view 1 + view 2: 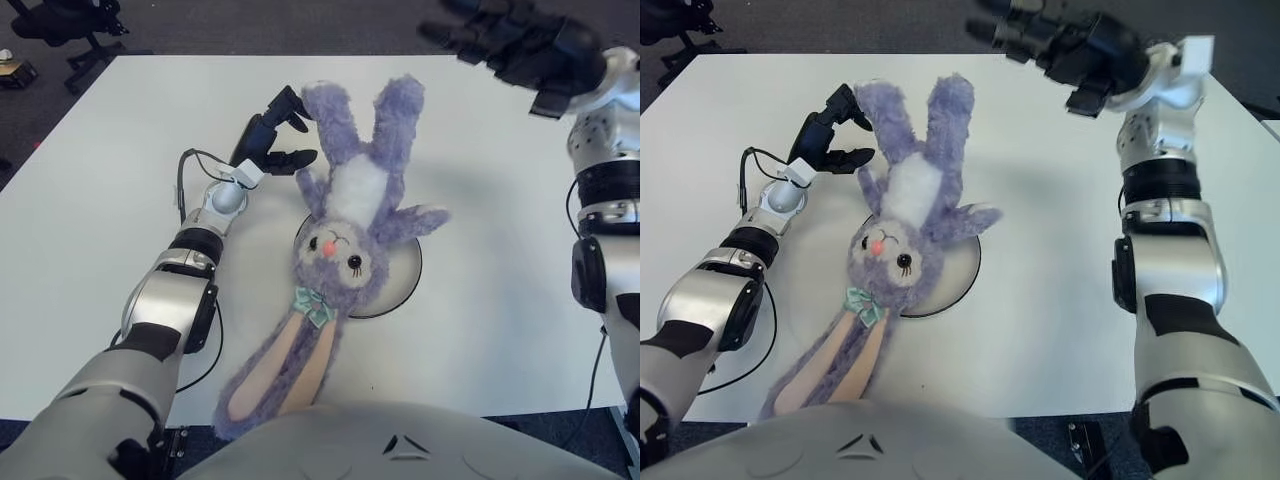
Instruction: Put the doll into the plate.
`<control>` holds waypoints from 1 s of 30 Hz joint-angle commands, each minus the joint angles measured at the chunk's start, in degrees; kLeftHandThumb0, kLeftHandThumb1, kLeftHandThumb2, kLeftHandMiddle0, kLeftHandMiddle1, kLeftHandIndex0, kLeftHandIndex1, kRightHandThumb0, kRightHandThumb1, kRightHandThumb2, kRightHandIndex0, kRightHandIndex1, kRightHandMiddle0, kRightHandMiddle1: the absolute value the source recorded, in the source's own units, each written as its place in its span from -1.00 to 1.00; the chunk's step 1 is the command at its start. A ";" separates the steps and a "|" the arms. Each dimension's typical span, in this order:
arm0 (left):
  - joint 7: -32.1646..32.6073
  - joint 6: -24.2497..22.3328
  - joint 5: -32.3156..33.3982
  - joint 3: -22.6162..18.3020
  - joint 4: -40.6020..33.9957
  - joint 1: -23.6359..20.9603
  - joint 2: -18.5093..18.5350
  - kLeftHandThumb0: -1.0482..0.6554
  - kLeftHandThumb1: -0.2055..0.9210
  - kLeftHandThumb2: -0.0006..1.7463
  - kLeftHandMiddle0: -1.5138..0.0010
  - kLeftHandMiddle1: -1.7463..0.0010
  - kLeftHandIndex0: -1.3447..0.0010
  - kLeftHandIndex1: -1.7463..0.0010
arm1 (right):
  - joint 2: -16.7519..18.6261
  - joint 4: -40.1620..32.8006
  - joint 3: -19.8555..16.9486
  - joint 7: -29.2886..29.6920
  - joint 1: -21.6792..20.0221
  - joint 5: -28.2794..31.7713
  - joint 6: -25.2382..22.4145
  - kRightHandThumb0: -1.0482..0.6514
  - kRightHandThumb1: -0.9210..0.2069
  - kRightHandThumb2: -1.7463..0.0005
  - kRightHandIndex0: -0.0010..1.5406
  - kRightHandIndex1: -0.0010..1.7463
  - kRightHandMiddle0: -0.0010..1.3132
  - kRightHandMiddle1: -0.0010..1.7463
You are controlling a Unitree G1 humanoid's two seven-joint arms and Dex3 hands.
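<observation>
You're looking at a white table (90,200) on a dark grey carpet floor (250,25). A black office chair (70,25) stands at your far left, beyond the table.

left hand (278,130) relaxed, right hand (1060,45) raised, spread
</observation>
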State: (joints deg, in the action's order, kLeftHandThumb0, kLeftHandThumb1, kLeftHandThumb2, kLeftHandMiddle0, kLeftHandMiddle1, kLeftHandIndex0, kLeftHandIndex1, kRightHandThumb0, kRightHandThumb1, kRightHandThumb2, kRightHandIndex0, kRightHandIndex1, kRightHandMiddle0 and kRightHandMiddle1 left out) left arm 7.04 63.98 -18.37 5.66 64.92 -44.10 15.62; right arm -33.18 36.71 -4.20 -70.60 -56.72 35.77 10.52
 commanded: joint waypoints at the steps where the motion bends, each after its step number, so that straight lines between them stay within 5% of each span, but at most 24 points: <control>1: 0.92 -0.19 -0.42 0.00 0.31 -0.96 0.45 0.23 1.00 -0.60 0.40 -0.64 0.65 -0.76 | -0.38 -2.72 -1.65 0.86 1.36 -0.90 -3.31 -0.89 -1.00 0.59 -0.93 -0.99 -1.00 -1.00; 5: 0.99 -0.19 -0.52 -0.03 0.39 -0.98 0.45 0.23 1.00 -0.60 0.40 -0.64 0.65 -0.76 | -0.14 -3.41 -2.81 0.86 1.38 -1.15 -6.70 -0.89 -1.00 0.59 -0.93 -1.00 -1.00 -1.00; 8: 1.04 -0.48 -0.33 -0.25 0.57 -0.65 0.75 0.23 1.00 -0.60 0.40 -0.63 0.66 -0.76 | 0.69 10.27 -5.13 -3.79 -3.03 0.18 -11.49 -0.89 -1.00 0.72 -0.92 -1.00 -0.91 -0.97; 12: 1.16 -0.69 -0.11 -0.47 0.61 -0.49 0.84 0.23 1.00 -0.60 0.39 -0.62 0.66 -0.77 | 1.35 15.53 -6.69 -5.34 -4.65 -1.09 -10.85 -0.81 -0.96 0.92 -0.91 -1.00 -0.82 -0.96; 19: 1.18 -0.70 -0.11 -0.49 0.61 -0.49 0.85 0.23 1.00 -0.61 0.38 -0.62 0.66 -0.77 | 1.76 18.73 -8.26 -7.12 -6.26 -2.93 -9.94 -0.78 -0.94 0.99 -0.90 -1.00 -0.80 -0.96; 21: 1.58 -4.19 2.61 -2.62 0.02 0.60 0.33 0.23 1.00 -0.61 0.37 -0.60 0.66 -0.77 | 4.08 15.89 -9.08 6.82 -1.74 -7.92 -0.09 -0.69 -0.93 0.99 -0.71 -0.98 -0.71 -0.95; 23: 1.48 -6.04 4.26 -3.92 -0.45 1.27 0.03 0.23 1.00 -0.61 0.35 -0.59 0.67 -0.76 | 5.25 14.52 -9.55 13.38 0.38 -10.36 4.24 -0.61 -0.93 1.00 -0.53 -0.98 -0.63 -0.95; 30: -0.62 -8.55 7.97 -5.90 -2.32 2.63 -0.66 0.23 1.00 -0.63 0.31 -0.57 0.66 -0.75 | 5.94 13.22 -9.58 16.64 1.58 -11.78 4.99 -0.53 -0.92 1.00 -0.34 -0.99 -0.51 -0.95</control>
State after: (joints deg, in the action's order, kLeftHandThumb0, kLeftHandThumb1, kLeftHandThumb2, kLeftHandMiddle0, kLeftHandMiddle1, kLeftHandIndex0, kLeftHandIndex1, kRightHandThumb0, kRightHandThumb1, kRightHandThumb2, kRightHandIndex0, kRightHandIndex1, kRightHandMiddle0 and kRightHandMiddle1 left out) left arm 7.13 56.82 -11.82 0.75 63.56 -42.76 14.98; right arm -27.75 51.12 -13.19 -55.54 -56.58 25.17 14.38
